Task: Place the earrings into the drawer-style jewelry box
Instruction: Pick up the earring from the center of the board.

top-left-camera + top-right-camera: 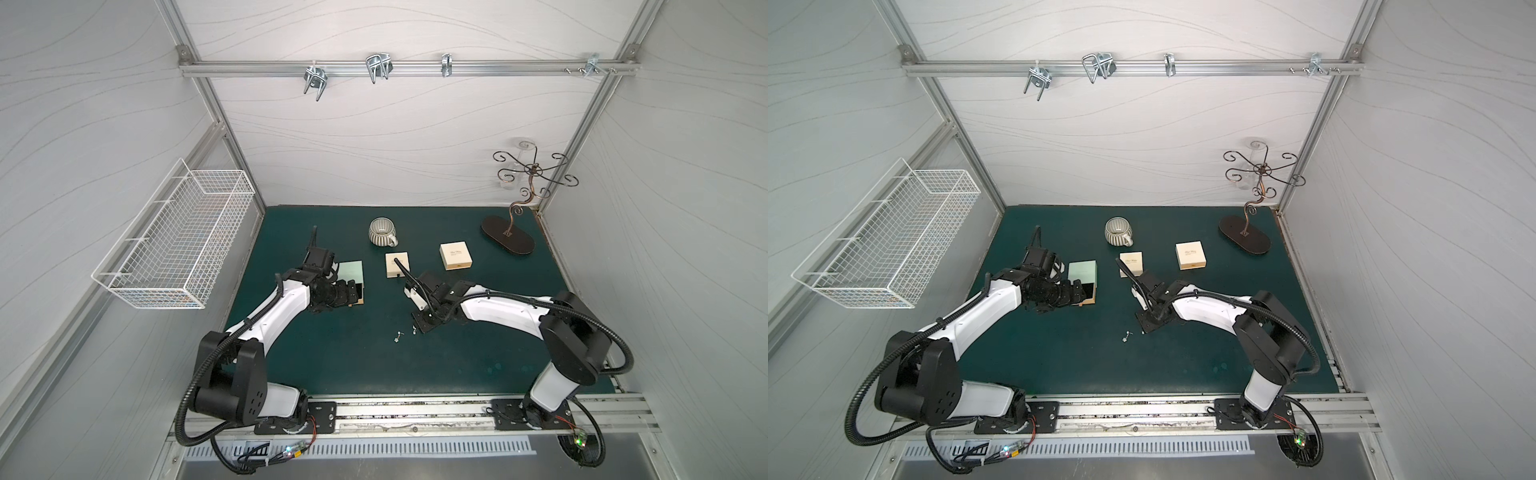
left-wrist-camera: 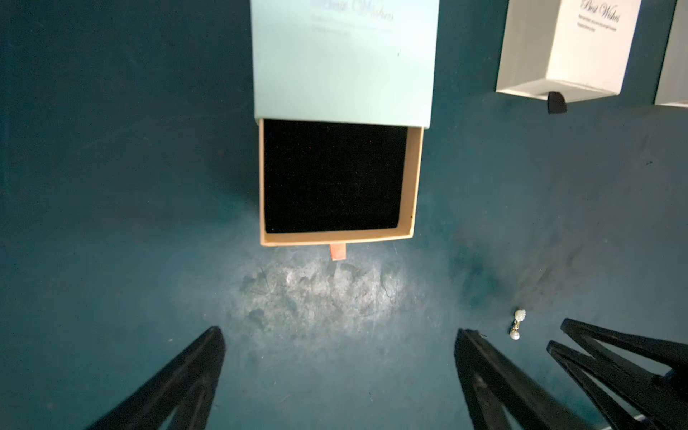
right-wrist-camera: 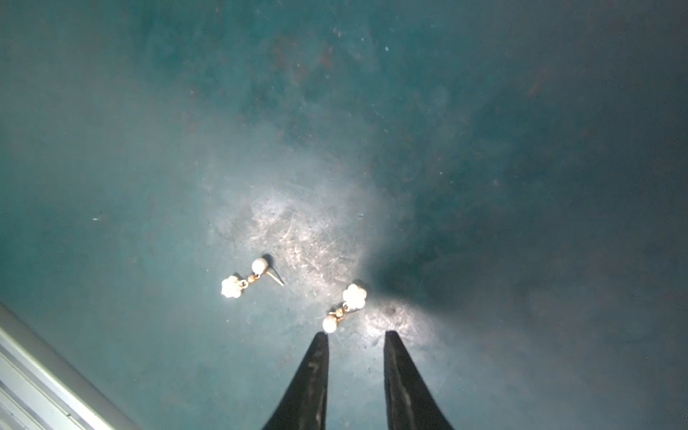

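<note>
Right gripper (image 3: 356,333) low over the mat (image 3: 484,149), jaws parted a little and holding nothing; drawer (image 2: 414,186) pulled out, bare.

The nearer earring (image 3: 344,307) lies on the mat just beyond one fingertip, not between the two. If you close here you'll likely pinch air or flick it toward the second earring (image 3: 245,277) (tiny, round-headed, prone to rolling). Shift sideways first. The left gripper (image 2: 338,330) hangs wide apart and empty before the jewelry box (image 2: 342,67), so mind it on your carry. Open mat lies between; the cream box (image 2: 566,48) stands aside.
</note>
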Robot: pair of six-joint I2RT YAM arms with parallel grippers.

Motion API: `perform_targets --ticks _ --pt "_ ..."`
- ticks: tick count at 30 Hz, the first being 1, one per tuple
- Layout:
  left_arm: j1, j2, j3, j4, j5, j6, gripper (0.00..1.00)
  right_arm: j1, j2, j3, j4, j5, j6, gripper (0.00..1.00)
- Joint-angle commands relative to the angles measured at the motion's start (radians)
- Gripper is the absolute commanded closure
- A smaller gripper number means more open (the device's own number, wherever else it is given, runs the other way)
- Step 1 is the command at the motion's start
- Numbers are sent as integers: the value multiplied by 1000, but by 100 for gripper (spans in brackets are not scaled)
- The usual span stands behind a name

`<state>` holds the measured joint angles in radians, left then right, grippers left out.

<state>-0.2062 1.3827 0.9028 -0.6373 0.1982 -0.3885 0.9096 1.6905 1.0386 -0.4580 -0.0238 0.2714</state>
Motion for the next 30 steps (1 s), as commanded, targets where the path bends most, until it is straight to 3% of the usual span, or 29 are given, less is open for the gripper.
perform_targets --ticks 1,19,30 --pt "-5 -32 -6 33 -5 -34 1 21 40 31 -41 16 -23 72" --pt "-10 -61 -50 60 9 -41 1 63 149 125 -116 134 18 71" --pt "-10 -71 -56 64 2 -39 1 84 197 148 -136 160 23 79"
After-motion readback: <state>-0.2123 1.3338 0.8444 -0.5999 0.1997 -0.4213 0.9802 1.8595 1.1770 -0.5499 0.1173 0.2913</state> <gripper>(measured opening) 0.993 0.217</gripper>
